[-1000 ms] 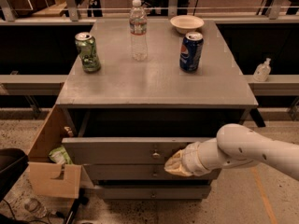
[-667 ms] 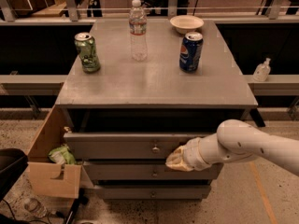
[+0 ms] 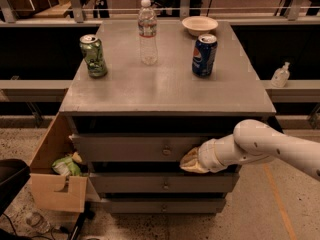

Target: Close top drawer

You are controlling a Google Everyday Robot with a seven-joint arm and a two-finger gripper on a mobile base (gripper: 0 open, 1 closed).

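The top drawer (image 3: 130,148) is a wide grey drawer with a small round knob (image 3: 166,149). Its front stands only slightly out from the cabinet, with a dark gap above it. My gripper (image 3: 191,162) comes in from the right on a white arm (image 3: 265,146). It is pressed against the drawer front just right of the knob, at its lower edge. A tan covering hides the fingertips.
Two more knobbed drawer fronts (image 3: 162,183) lie below. On the cabinet top (image 3: 165,89) stand a green can (image 3: 93,55), a water bottle (image 3: 147,32), a blue can (image 3: 204,54) and a bowl (image 3: 200,24). An open cardboard box (image 3: 55,176) sits on the floor at left.
The top drawer has slid inwards, and its front now stands closer to the cabinet. My gripper has followed it in and stayed against the drawer front.
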